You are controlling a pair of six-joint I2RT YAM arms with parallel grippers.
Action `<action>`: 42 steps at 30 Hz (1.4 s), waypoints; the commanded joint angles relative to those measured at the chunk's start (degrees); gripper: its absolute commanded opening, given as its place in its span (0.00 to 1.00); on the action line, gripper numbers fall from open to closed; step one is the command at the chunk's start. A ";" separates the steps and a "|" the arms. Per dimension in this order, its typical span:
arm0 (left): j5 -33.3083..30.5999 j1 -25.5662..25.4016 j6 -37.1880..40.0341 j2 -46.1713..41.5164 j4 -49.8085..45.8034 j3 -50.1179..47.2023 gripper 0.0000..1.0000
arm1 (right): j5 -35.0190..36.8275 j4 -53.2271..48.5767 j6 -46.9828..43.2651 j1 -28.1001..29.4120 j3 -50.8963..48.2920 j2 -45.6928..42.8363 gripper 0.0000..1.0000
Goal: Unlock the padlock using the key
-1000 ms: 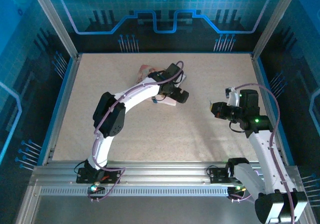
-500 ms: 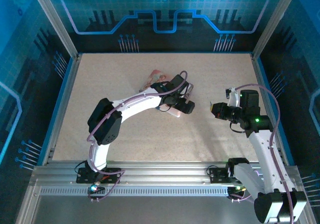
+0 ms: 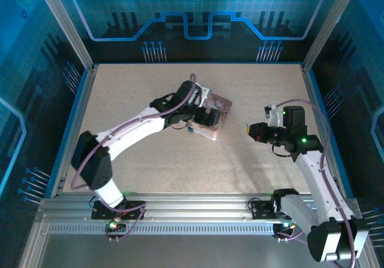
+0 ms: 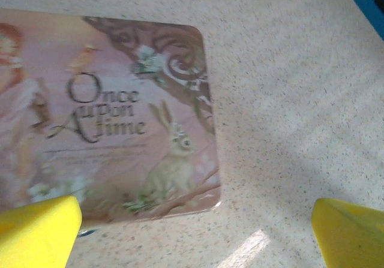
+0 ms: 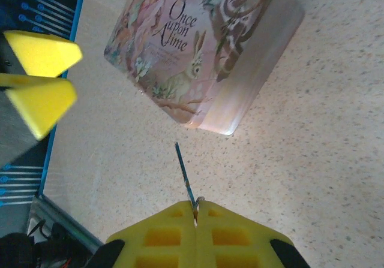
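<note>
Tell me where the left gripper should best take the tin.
Likely from above, pinching two opposite side walls: the tin lies flat, lid up, its walls straight and upright. The open left gripper hangs over one corner.

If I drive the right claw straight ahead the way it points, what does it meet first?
Most likely the pink tin. The right claw grips the key, whose tip aims at the tin's near side. Height is unclear, so it might skim past.
</note>
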 commanded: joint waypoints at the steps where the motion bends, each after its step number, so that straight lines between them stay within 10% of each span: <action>1: 2.21 2.73 -2.45 -4.77 2.70 -6.26 0.99 | -1.07 3.71 1.48 2.78 -0.35 1.79 0.00; 13: 14.14 14.94 -4.68 -13.04 14.05 -26.13 0.91 | 1.19 15.62 5.70 13.81 2.45 13.92 0.00; 42: 18.36 15.39 -1.90 -1.07 31.12 -30.88 0.85 | -0.03 37.61 10.44 19.81 11.74 46.85 0.00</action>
